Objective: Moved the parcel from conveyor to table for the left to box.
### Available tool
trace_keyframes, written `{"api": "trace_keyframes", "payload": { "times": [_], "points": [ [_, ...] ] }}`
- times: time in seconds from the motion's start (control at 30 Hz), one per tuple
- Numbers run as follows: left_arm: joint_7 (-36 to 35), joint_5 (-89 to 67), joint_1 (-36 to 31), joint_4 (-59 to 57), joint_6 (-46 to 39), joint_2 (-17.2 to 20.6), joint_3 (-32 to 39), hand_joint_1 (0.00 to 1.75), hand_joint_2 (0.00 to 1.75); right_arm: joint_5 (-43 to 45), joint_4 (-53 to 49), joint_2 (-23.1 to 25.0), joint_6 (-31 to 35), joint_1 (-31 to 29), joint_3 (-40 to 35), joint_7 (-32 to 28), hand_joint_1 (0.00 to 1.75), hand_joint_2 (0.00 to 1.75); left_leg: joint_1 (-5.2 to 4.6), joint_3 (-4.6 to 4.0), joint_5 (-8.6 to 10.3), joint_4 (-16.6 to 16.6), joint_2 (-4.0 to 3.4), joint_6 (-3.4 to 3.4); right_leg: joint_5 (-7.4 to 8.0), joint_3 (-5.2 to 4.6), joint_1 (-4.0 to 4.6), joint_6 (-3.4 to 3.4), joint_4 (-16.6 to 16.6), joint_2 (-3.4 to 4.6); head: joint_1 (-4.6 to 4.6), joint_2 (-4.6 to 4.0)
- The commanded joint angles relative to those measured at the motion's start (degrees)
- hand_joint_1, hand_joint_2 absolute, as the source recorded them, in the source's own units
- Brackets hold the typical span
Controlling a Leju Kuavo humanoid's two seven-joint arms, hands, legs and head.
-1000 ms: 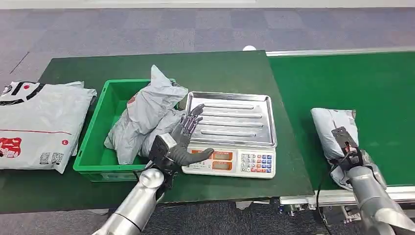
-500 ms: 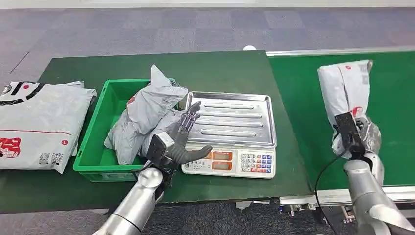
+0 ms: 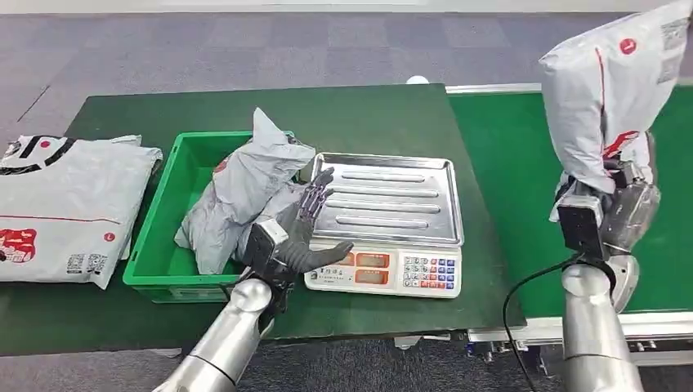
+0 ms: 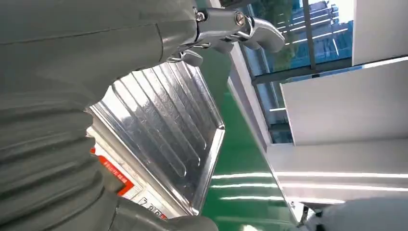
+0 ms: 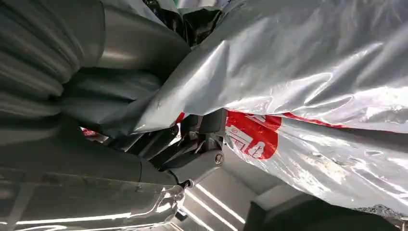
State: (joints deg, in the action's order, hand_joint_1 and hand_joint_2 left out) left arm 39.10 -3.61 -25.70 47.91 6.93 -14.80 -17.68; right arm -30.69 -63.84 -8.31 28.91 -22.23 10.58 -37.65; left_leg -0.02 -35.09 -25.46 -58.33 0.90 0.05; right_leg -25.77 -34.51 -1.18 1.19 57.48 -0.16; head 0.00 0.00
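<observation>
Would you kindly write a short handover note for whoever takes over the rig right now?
Right hand: grips the grey parcel, raised above the green conveyor.
Left hand: open, holding nothing, fingers over the left edge of the scale tray.
Green bin on the table holds other grey parcels.
Done: parcel picked off the belt.
Left: set it on the table, then left hand boxes it.
</observation>
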Motion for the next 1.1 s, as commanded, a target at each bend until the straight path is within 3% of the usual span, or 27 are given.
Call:
{"api": "trace_keyframes", "payload": {
  "times": [0.03, 0.2, 0.37, 0.53, 0.67, 0.7, 0.97, 1.1],
  "points": [
    [0.0, 0.65, -4.15, -5.38, 0.48, 1.14, -1.66, 0.0, 1.75, -4.98, -17.98, 2.31, 4.08, 6.9, -9.34, -0.26, 1.75, 1.75, 0.04, 0.06, -0.02, 0.02, -0.15, -0.06, 0.02, 0.03, 0.05, -0.09, -0.03, 0.11, 0.0, 0.0],
    [0.83, 0.9, -3.93, -6.02, 0.61, 1.66, -2.08, 0.0, 1.75, -11.14, -22.63, 1.27, 2.75, 10.27, -17.84, 2.31, 1.75, 1.75, 0.05, 0.16, -0.05, 0.06, -0.22, -0.07, 0.0, 0.08, 0.06, -0.1, -0.05, 0.19, 0.0, 0.0],
    [0.9, 0.92, -3.73, -5.96, 0.67, 1.75, -2.07, 0.0, 1.75, -11.41, -22.26, 1.41, 2.69, 10.41, -18.54, 2.54, 1.75, 1.75, 0.07, 0.25, -0.05, 0.1, -0.24, -0.07, -0.01, 0.18, 0.1, -0.12, -0.1, 0.17, 0.0, 0.0],
    [0.88, 0.32, -2.48, -4.38, 0.67, 2.36, -1.65, 0.0, 1.75, -14.97, -10.28, 0.65, -15.84, 5.02, -21.28, 15.22, 1.75, 1.75, 0.07, 0.2, -0.05, 0.06, -0.37, -0.04, 0.06, 0.12, 0.08, -0.07, -0.1, 0.32, 0.0, 0.0],
    [0.9, -0.71, -2.58, -5.06, 0.67, 2.14, -0.94, 0.0, 1.75, -17.34, 1.62, 1.16, -23.32, 0.65, -20.29, 23.43, 1.75, 1.75, 0.11, 0.4, -0.01, 0.21, -0.59, -0.07, 0.18, 0.28, 0.13, -0.14, -0.29, 0.51, 0.0, 0.0],
    [0.9, -0.94, -2.68, -5.26, 0.75, 2.08, -0.88, 0.0, 1.75, -15.46, 3.49, 1.43, -24.72, 0.08, -19.43, 22.9, 1.75, 1.75, 0.11, 0.35, -0.02, 0.18, -0.52, -0.07, 0.15, 0.27, 0.13, -0.13, -0.25, 0.45, 0.0, 0.0],
    [0.9, -1.0, -2.75, -5.3, 0.72, 2.0, -0.85, 0.0, 1.75, -14.86, 2.97, 1.22, -25.06, 0.4, -19.1, 22.6, 1.75, 1.75, 0.07, 0.38, -0.01, 0.17, -0.39, -0.01, 0.07, 0.32, 0.09, -0.09, -0.22, 0.27, 0.0, 0.0],
    [0.59, -1.22, -2.52, -4.79, 0.41, 1.98, -0.35, 0.0, 1.75, -14.55, 4.33, 1.06, -24.65, -0.64, -17.94, 25.21, 1.75, 1.75, 0.03, 0.19, 0.02, 0.07, -0.25, 0.01, 0.05, 0.14, 0.05, -0.05, -0.08, 0.17, 0.0, 0.0]
  ]
}}
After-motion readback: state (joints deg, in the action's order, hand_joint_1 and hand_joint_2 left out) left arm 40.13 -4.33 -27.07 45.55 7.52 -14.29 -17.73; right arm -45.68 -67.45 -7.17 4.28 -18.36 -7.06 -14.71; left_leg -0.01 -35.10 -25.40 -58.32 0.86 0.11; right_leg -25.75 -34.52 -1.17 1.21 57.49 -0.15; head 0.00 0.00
